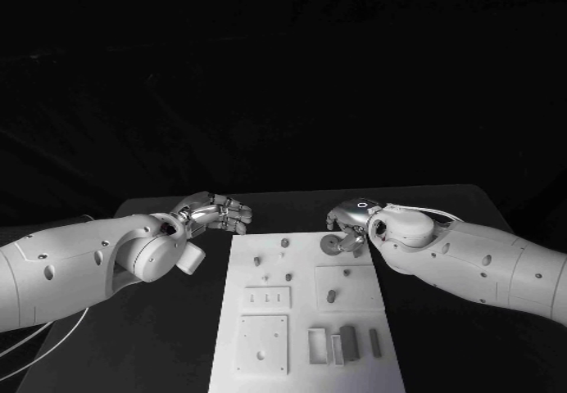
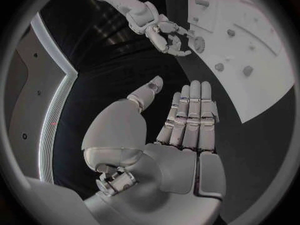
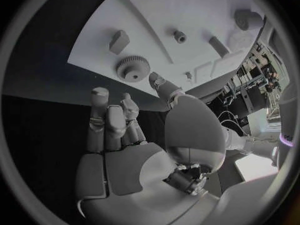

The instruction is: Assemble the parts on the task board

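Observation:
The white task board lies in the middle of the black table. A round gear lies flat near its far edge. My right hand hovers right beside the gear with nothing in it. In the right wrist view my right hand has its fingers apart, and the gear lies on the board just beyond the fingertips. My left hand is off the board's far left corner. In the left wrist view my left hand is flat with straight fingers and holds nothing.
Small pegs stand in the board's far half, and another part sits in its middle. Two bars lie flat near the front right. A square plate lies front left. Black table flanks the board.

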You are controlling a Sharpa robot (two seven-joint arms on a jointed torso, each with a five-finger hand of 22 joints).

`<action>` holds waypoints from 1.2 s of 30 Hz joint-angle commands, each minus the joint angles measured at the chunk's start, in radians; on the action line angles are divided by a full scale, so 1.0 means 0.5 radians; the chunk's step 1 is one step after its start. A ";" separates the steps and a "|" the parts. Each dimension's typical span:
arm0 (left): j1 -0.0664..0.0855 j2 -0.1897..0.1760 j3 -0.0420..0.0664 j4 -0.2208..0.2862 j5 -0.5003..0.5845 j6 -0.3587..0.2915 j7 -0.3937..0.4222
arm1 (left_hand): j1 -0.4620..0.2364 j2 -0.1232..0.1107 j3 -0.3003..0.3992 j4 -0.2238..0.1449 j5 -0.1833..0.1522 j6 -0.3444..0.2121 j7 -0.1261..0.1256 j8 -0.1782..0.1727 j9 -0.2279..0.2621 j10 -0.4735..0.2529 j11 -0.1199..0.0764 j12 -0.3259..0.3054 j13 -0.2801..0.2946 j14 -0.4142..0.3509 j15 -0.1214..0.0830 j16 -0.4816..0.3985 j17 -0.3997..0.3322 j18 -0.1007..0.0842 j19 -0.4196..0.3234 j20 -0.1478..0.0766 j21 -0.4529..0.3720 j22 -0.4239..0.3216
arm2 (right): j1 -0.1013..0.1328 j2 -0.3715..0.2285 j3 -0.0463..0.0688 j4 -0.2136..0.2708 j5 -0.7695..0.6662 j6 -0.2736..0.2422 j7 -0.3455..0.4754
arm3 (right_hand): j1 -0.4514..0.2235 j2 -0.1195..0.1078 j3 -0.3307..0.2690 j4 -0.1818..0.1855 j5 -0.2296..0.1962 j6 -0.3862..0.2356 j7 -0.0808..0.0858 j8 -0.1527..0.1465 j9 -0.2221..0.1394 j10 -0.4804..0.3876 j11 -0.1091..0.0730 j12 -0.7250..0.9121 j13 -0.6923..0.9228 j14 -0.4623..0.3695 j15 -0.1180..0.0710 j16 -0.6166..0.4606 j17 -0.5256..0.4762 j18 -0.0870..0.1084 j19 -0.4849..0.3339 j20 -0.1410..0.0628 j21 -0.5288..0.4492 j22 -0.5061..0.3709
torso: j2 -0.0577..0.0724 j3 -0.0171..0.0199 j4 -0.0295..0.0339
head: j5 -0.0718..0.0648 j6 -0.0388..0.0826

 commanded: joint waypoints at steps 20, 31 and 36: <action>0.002 0.007 0.001 0.003 -0.006 -0.020 0.003 | -0.013 -0.006 -0.016 0.006 0.006 -0.008 0.019 -0.009 0.003 0.007 0.011 -0.010 -0.002 0.020 0.002 -0.011 0.006 0.010 0.001 -0.008 -0.015 -0.002 | -0.033 0.091 -0.030 -0.154 -0.046 0.009 0.052 | 0.027 0.091 0.035 -0.019 0.007 0.072 0.019 0.026 0.012 0.004 -0.001 0.029 -0.023 0.022 0.002 0.012 0.031 0.047 0.000 -0.018 0.026 0.044 | 0.002 0.0049 0.008 | 0.029 -0.036; 0.002 0.009 0.002 0.007 -0.006 -0.018 -0.001 | -0.014 -0.005 -0.016 0.006 0.006 -0.008 0.019 -0.009 0.004 0.008 0.010 -0.011 -0.001 0.020 0.002 -0.012 0.007 0.010 0.001 -0.009 -0.016 -0.002 | -0.051 0.110 -0.036 -0.185 -0.046 0.031 0.068 | 0.033 0.144 0.033 -0.045 0.006 0.104 0.023 0.037 0.015 0.008 0.003 0.041 -0.037 0.029 0.005 0.014 0.038 0.047 -0.002 -0.020 0.036 0.043 | 0.004 0.0093 0.008 | 0.025 -0.042; 0.002 0.010 0.002 0.006 -0.006 -0.018 -0.002 | -0.014 -0.005 -0.016 0.007 0.006 -0.007 0.019 -0.009 0.004 0.009 0.010 -0.011 -0.001 0.020 0.001 -0.013 0.007 0.010 0.001 -0.009 -0.016 -0.002 | -0.056 0.115 -0.038 -0.203 -0.045 0.044 0.074 | 0.032 0.212 0.024 -0.080 0.006 0.125 0.027 0.040 0.015 0.006 0.005 0.048 -0.048 0.028 0.009 0.014 0.038 0.047 -0.009 -0.019 0.041 0.043 | 0.002 0.0090 0.011 | 0.027 -0.045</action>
